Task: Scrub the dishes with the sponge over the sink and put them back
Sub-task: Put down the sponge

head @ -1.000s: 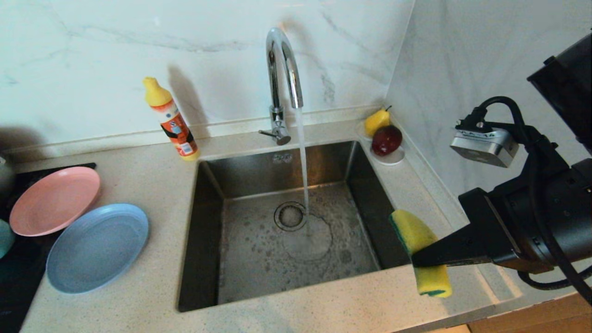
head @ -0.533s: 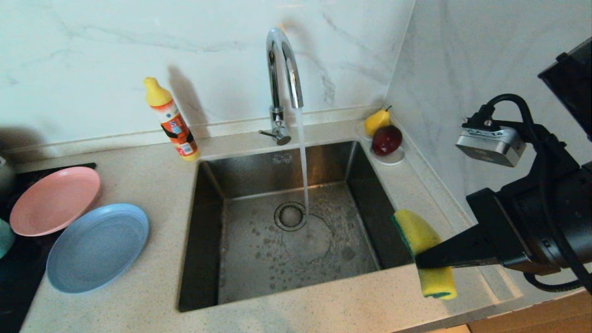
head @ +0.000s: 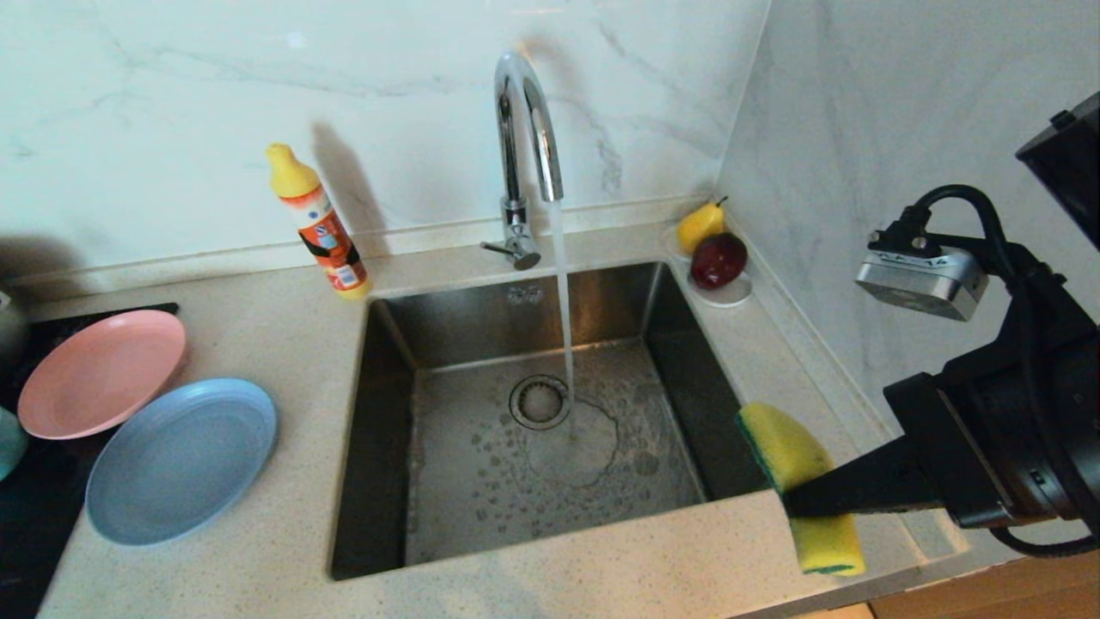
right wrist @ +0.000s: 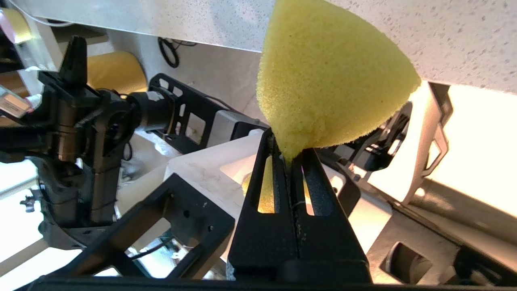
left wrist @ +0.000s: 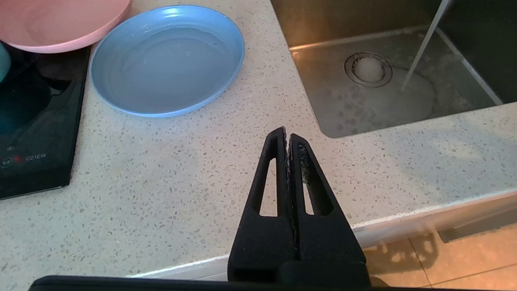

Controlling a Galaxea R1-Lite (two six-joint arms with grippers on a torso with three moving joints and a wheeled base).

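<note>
The pink plate [head: 101, 371] and the light-blue plate [head: 180, 460] lie on the counter left of the sink [head: 382, 430], the pink one partly on a black hob. A sliver of the teal bowl [head: 7, 443] shows at the far left edge. My right gripper [head: 795, 503] is shut on the yellow sponge [head: 786, 447], holding it upright above the sink's front right corner. In the right wrist view the sponge [right wrist: 331, 81] bulges from the pinched tips of the right gripper [right wrist: 287, 155]. My left gripper [left wrist: 287, 135] is shut and empty over the counter's front edge, between the light-blue plate [left wrist: 167, 60] and the sink [left wrist: 444, 117].
Water runs from the chrome tap [head: 524, 129] onto the basin floor beside the drain [head: 539, 401]. An orange bottle [head: 320, 225] stands behind the sink's left corner. A white saucer [head: 726, 297] with fruit sits in the back right corner. The black hob [left wrist: 32, 133] lies left; a marble wall closes the right side.
My right gripper has drifted slightly right and toward the front edge with the sponge still in it. Plates and tap stream are unchanged.
</note>
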